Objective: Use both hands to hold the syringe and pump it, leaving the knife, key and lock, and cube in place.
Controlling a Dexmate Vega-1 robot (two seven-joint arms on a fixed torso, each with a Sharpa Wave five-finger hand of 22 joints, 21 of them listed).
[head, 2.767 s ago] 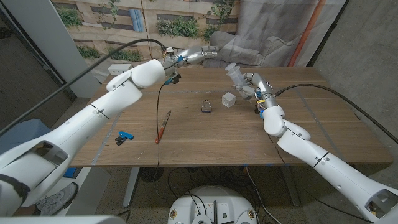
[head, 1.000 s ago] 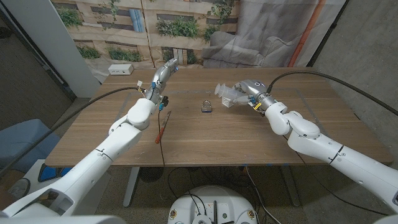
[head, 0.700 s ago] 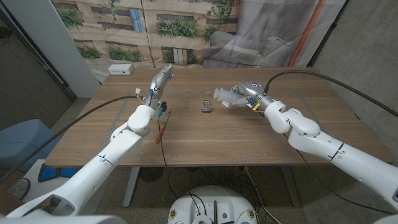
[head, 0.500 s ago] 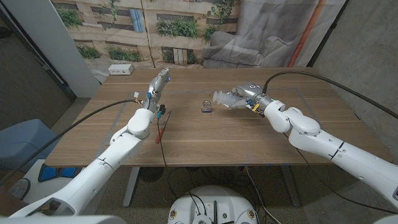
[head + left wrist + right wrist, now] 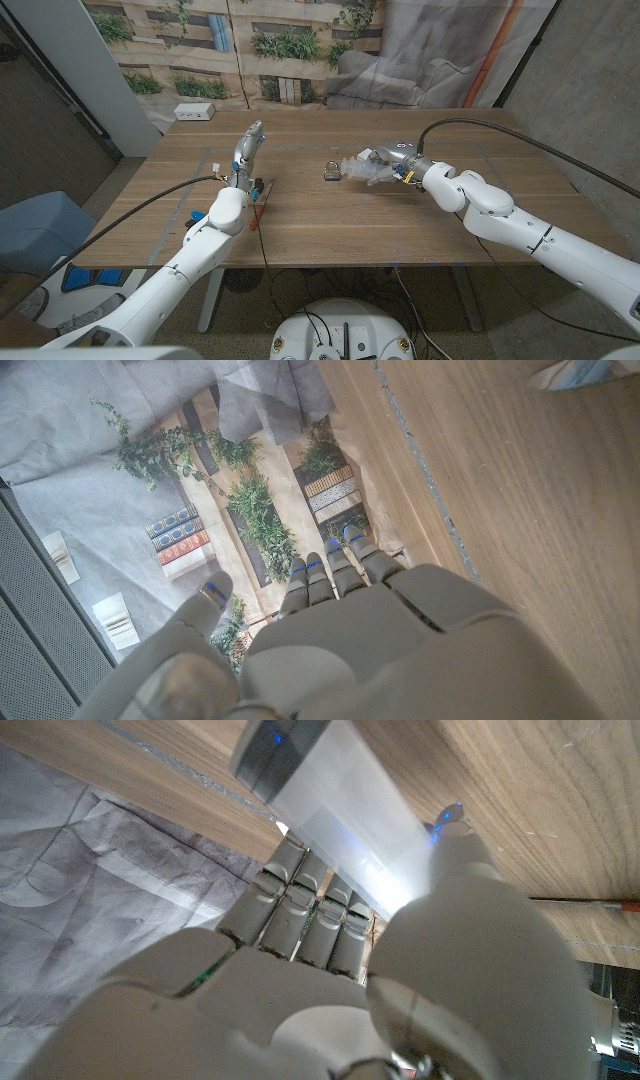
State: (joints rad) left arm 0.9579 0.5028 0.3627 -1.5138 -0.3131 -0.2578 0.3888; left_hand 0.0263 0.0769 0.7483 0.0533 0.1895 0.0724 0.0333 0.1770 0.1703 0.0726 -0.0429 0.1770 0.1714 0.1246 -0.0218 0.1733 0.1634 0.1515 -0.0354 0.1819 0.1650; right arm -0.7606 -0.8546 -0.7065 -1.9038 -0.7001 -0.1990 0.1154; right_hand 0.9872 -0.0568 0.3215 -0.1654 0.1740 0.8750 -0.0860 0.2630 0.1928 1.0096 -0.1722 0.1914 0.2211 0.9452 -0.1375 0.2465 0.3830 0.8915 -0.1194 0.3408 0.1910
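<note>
Syringe (image 5: 362, 166): centre-right of the head frame, just right of the lock (image 5: 331, 171), held off the wooden table (image 5: 330, 225) by the right hand (image 5: 388, 162). In the right wrist view the fingers (image 5: 315, 915) wrap the translucent barrel (image 5: 340, 790), thumb pressed on the near side; the barrel's dark end points away from the palm.

Handling, as a judgement: clear plastic, light, stiff, smooth-walled, so likely to slip or twist in the grasp when the plunger is pushed. The barrel wants a firm wrap mid-length, as now. The second hand should take the plunger end and work along the axis, not sideways. Which end carries the plunger cannot be told here.

Left hand (image 5: 247, 143): upper left of centre in the head frame, raised, fingers (image 5: 320, 573) straight and slightly apart, holding nothing. It stands well apart from the syringe.

Knife (image 5: 259, 204): thin red-handled shape beside the left forearm, lower left of centre. Cube not made out.

Against the frame from 2.8 s ago: the right hand has come from the upper right toward frame centre, bringing the syringe down beside the lock. The left arm has drawn back from the table's far edge, its hand now nearer mid-table.
</note>
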